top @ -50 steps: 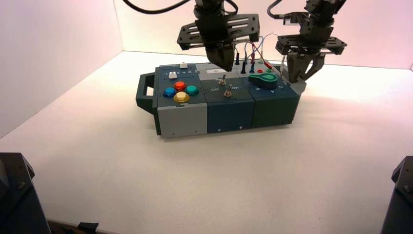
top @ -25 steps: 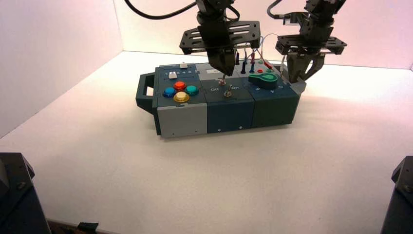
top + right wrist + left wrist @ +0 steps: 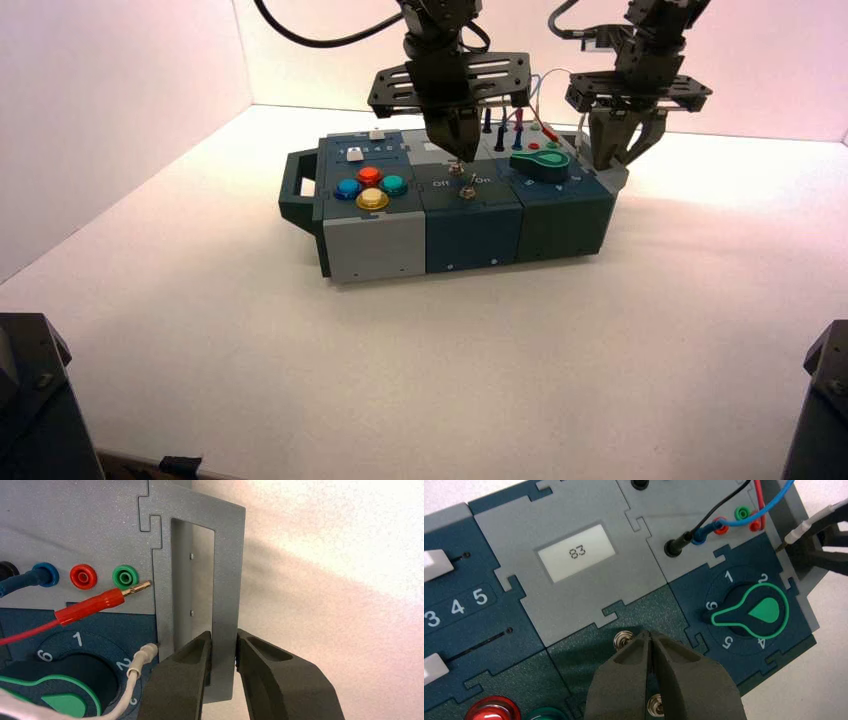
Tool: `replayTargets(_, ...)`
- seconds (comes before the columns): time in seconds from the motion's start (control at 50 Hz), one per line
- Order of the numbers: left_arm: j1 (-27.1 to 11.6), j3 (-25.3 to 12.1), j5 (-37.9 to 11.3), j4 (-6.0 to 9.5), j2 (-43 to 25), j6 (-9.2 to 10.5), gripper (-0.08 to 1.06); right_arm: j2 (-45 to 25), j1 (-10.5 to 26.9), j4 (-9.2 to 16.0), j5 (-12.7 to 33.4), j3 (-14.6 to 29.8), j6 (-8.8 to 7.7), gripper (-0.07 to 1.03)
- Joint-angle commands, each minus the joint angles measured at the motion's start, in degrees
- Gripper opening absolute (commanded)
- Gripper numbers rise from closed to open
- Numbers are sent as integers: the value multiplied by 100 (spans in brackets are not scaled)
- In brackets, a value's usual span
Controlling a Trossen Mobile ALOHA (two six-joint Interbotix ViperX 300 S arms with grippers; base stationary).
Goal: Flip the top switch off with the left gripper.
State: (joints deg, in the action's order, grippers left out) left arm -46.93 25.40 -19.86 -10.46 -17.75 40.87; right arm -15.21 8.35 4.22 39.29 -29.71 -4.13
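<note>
Left hand (image 3: pixel 650 633) is hovering closed and empty right beside the top switch (image 3: pixel 623 639), rear toggle on the box's middle panel. Contact isn't showing clearly. Tips riding high are risking skipping the lever; overshoot, knocking the lower toggle (image 3: pixel 655 705). Right hand (image 3: pixel 224 634) is clamping the grey handle (image 3: pixel 228 580).

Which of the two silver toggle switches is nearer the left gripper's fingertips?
The top toggle switch, closer to the grey display panel; the other sits nearer the box's front edge.

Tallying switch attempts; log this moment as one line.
left gripper: closed, at top switch | right gripper: gripping box's grey handle | display: 83
</note>
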Motion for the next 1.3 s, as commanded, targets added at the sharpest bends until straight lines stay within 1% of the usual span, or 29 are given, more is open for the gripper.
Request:
replayTargets(0.02, 158, -132, 26, -9, 114, -18, -3, 44, 70, 44, -18, 88, -26, -2)
replayTargets(0.26, 202, -114, 26, -18, 114, -18, -3, 53, 70, 44, -18, 97, -26, -2)
replayTargets(0.68, 387, 105, 26, -18, 176, -18, -3, 35, 70, 35, -9, 97, -26, -2)
replayTargets(0.96, 413, 149, 18, -18, 176, -18, -3, 35, 70, 35, -9, 114, -26, -2)
replayTargets(1.3, 571, 264, 26, -18, 290, -18, -3, 9, 70, 44, 0, 123, -26, -2)
